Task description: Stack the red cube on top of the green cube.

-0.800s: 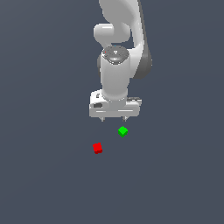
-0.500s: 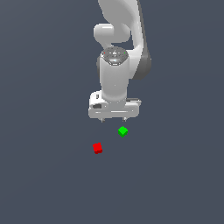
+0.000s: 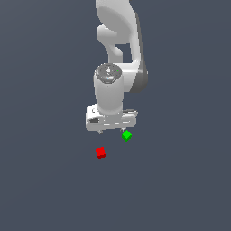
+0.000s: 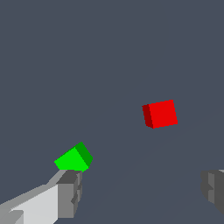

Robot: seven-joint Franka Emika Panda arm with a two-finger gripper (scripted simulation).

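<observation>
The red cube (image 3: 100, 153) lies on the dark grey floor, to the exterior view's left of the green cube (image 3: 127, 135) and nearer the camera. My white gripper (image 3: 111, 131) hangs above and just behind both cubes, open and empty. It is closest to the green cube. In the wrist view the red cube (image 4: 160, 113) lies apart from the fingers. The green cube (image 4: 73, 158) sits right by one grey fingertip (image 4: 70, 192). The other fingertip (image 4: 214, 186) is far across, so the jaws stand wide apart.
The floor (image 3: 180, 180) is plain dark grey all round the cubes. The white arm (image 3: 119, 49) rises behind the gripper.
The gripper has come down and shifted slightly to the exterior view's left, closer to the cubes. Both cubes stay where they were.
</observation>
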